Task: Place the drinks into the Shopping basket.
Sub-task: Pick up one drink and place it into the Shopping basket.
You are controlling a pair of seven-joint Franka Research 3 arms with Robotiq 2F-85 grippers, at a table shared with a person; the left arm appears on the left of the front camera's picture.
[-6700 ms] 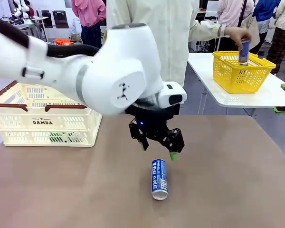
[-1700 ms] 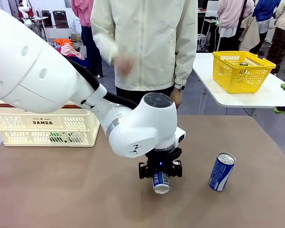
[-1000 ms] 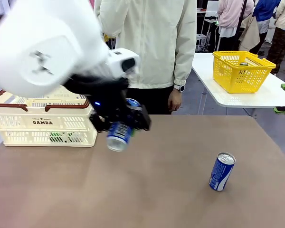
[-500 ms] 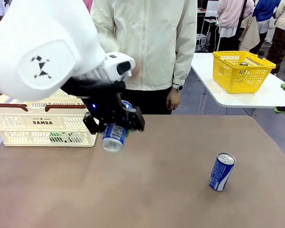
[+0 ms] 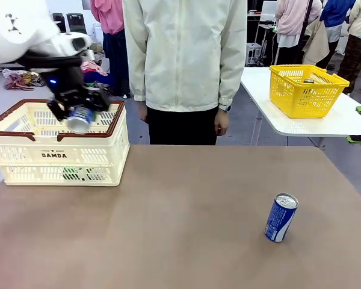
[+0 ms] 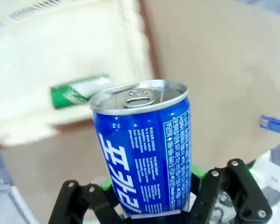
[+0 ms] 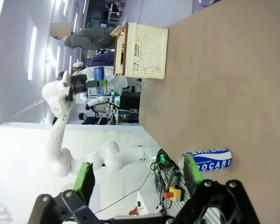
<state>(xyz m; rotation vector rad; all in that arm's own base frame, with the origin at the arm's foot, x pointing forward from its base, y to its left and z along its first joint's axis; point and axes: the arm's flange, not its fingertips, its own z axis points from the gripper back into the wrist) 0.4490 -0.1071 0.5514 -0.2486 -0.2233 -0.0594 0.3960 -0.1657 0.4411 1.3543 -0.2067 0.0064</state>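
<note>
We see a brown counter [image 5: 180, 241] across the lower frame. At its upper left sits the large cream slotted plastic basket [image 5: 90, 162], printed "DAMDA". Above its open top the left jaws pinch a blue-and-white drink can [image 5: 80, 118]. A green can [image 6: 79, 91] lies inside. A second blue can [image 5: 281, 217], lettered "OCARI", stands at lower right. The right jaws are spread, holding nothing.

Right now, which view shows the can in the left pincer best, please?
The left wrist view: the blue can is large there, with its silver top and lettering plain, held in the left pincer. The front view shows it small above the Shopping basket; the right wrist view shows it tiny, far off.
</note>
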